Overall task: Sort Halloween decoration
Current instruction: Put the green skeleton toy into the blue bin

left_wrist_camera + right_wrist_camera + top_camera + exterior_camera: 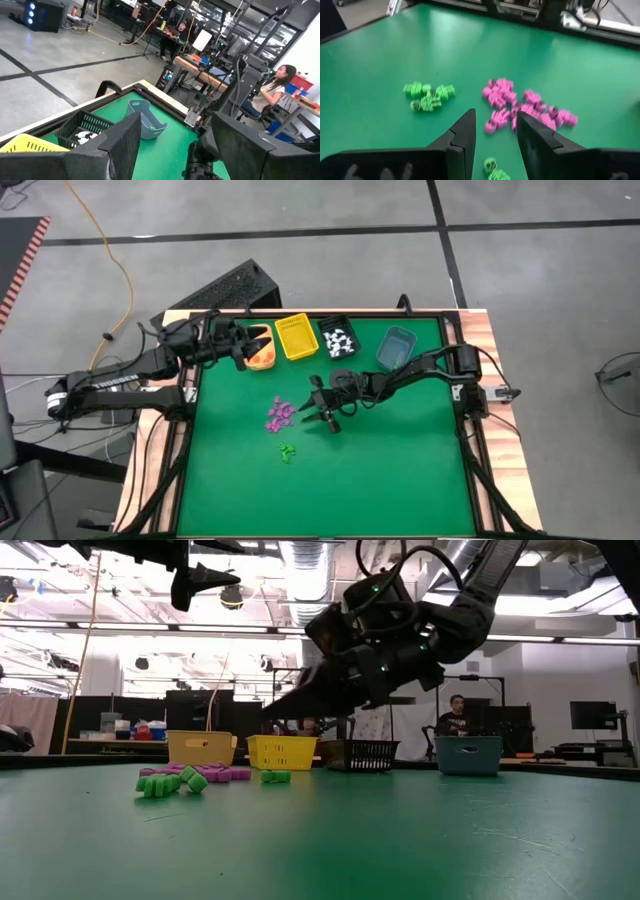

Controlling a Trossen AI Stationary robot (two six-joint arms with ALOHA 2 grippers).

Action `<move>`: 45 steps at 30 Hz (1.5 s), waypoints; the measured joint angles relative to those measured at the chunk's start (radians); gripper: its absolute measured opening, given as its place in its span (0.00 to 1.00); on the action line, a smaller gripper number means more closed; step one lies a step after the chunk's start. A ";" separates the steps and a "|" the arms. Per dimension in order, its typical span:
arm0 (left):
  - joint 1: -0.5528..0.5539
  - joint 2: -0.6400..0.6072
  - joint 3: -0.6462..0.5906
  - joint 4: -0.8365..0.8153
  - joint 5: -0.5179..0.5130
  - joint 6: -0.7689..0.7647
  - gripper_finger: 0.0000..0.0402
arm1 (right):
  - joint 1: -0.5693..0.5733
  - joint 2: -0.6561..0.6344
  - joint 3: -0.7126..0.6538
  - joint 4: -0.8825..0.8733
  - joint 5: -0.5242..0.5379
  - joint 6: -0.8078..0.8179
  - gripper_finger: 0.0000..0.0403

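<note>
Halloween decoration (279,413) partly sorted: white pieces (339,340) in black bin (336,326) at upper centre; purple and green clusters (287,451) remain mid-bench. Right end effector (322,416) spread, empty, above them; left end effector (243,348) over the bins, spread.

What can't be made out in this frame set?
- Contents of the blue-grey plastic bin: too small in the high view.
- Shapes of the pink plastic trinkets: blurred in the right wrist view.
- Orange bin: partly hidden by the left gripper.
</note>
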State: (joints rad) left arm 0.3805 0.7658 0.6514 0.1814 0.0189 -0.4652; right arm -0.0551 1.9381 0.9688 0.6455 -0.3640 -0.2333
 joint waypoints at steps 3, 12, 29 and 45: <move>0.000 -0.007 0.000 0.000 0.000 0.000 0.58 | -0.002 -0.002 0.003 -0.006 -0.001 0.000 0.34; 0.000 -0.015 0.000 -0.009 -0.006 0.009 0.58 | -0.006 -0.001 0.004 -0.082 -0.024 -0.067 0.34; 0.002 -0.013 0.000 -0.014 -0.008 0.030 0.58 | -0.018 0.112 0.036 -0.110 -0.019 -0.127 0.34; 0.002 -0.013 0.000 -0.015 -0.008 0.038 0.58 | -0.025 0.153 0.040 -0.146 0.019 0.008 0.19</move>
State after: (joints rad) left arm 0.3824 0.7525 0.6510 0.1666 0.0108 -0.4274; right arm -0.0805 2.0914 1.0083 0.4992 -0.3454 -0.2255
